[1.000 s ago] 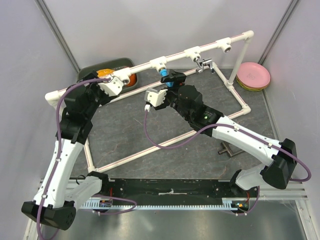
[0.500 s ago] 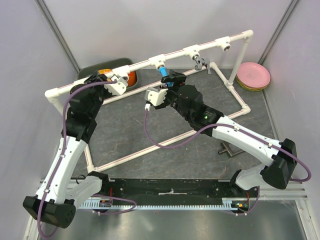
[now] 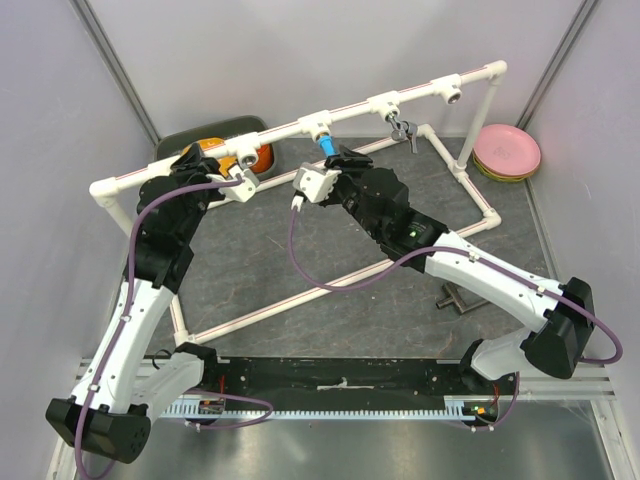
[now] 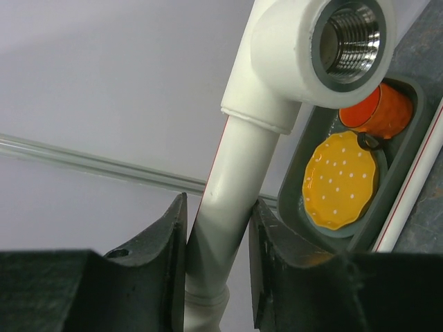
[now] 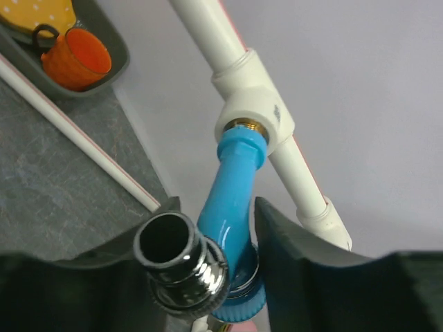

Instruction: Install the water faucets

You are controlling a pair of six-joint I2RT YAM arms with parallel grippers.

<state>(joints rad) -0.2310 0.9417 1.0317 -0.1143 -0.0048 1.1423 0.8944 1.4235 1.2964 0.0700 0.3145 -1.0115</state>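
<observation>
The blue faucet [image 5: 235, 187] is screwed by its neck into a white tee [image 5: 252, 104] of the pipe frame, with its chrome spout [image 5: 173, 249] pointing at the camera. My right gripper [image 5: 214, 207] is closing on it, one finger on each side of the body and knob. From above, the blue faucet [image 3: 327, 145] hangs under the top rail, with the right gripper [image 3: 335, 160] on it. The chrome faucet [image 3: 402, 128] hangs from the tee to its right. My left gripper [image 4: 218, 207] is shut on the white pipe [image 4: 221, 207] below a threaded elbow socket [image 4: 349, 38].
A dark tray [image 4: 291, 200] behind the frame holds a yellow dotted plate [image 4: 342, 180] and an orange cup [image 4: 384, 111]. Pink plates [image 3: 507, 152] are stacked at the back right. A small metal piece [image 3: 458, 298] lies on the mat beside the right arm.
My left gripper has closed on the white pipe. The right jaws have narrowed onto the blue faucet. The chrome faucet has swung a little.
</observation>
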